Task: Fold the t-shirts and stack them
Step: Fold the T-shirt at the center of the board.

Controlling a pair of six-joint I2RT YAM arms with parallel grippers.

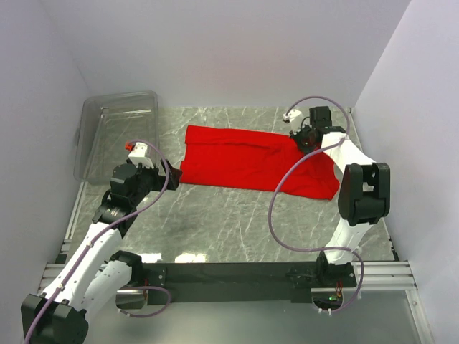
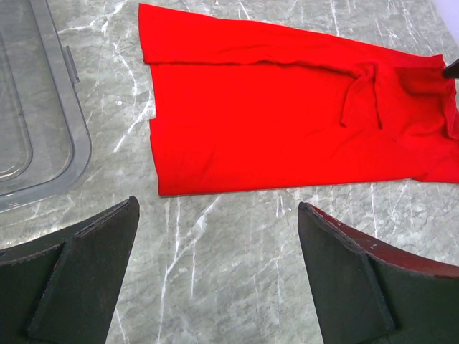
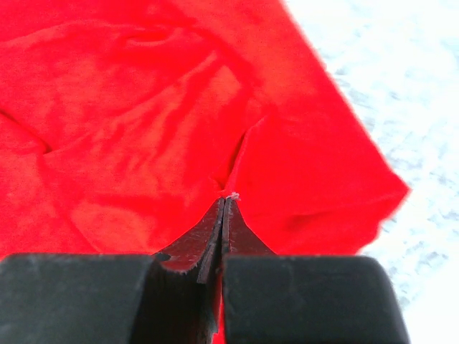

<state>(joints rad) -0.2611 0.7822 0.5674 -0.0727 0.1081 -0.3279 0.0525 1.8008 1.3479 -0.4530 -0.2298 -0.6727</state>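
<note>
T-shirt (image 1: 244, 161): bright red, laid lengthwise across the far half of the grey marble counter (image 1: 215, 222); flat at its left end, rumpled toward its right end.
Right tool (image 1: 304, 137): down on the shirt's right end, jaws clenched together on a small ridge of red cloth.
Left tool (image 1: 168, 172): released, jaws wide apart, over bare counter just beside the shirt's left edge, not touching it.
Clear plastic bin (image 1: 115, 132): far left corner, apart from the shirt.

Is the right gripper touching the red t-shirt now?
Touching. In the right wrist view, the fingers of the right gripper are closed, and a raised fold of the red t-shirt runs straight into their tips.
</note>
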